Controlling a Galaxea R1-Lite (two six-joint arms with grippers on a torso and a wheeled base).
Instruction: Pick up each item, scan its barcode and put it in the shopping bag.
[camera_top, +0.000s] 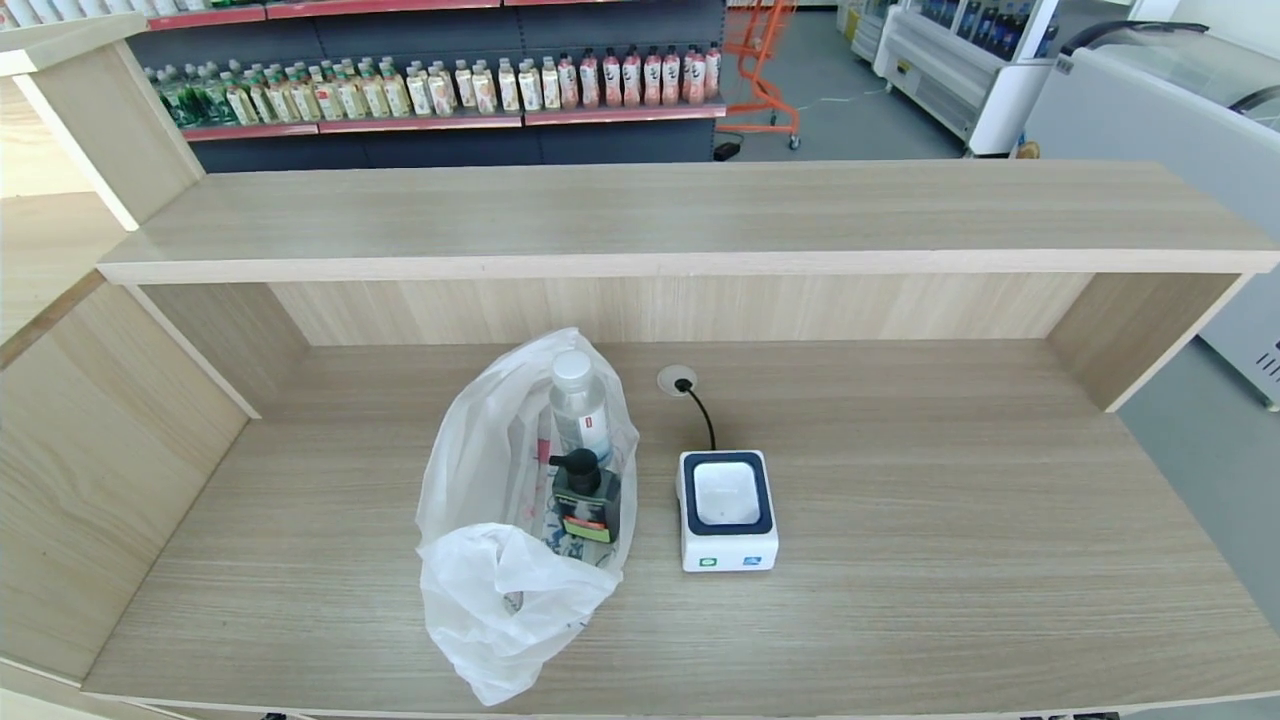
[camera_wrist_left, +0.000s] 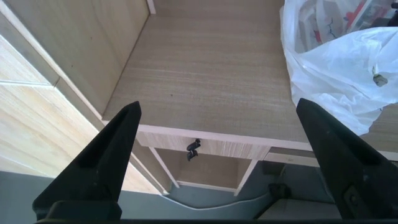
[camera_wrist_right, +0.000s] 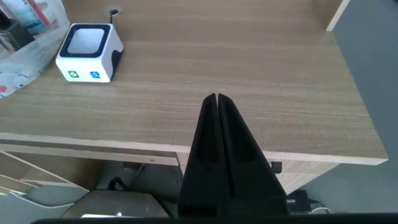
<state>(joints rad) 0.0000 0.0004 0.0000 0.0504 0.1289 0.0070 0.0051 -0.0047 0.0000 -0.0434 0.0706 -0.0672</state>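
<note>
Head view: the white shopping bag (camera_top: 470, 590) lies slumped on the counter (camera_top: 950, 520), just at 9 o'clock of the scanner (camera_top: 727, 508), which makes for a short carry. Inside it lie a clear bottle (camera_top: 580, 410) and a dark pump bottle (camera_top: 588, 505), caps toward 12 o'clock, so bagging looks done. The scanner's window faces up to read barcodes. Near the counter's 6 o'clock edge, the left end effector (camera_wrist_left: 217, 109) is spread wide and empty, and the right end effector (camera_wrist_right: 216, 98) is pressed closed.

Stickers (camera_top: 708, 562) on the scanner (camera_top: 728, 505) too small to read
</note>
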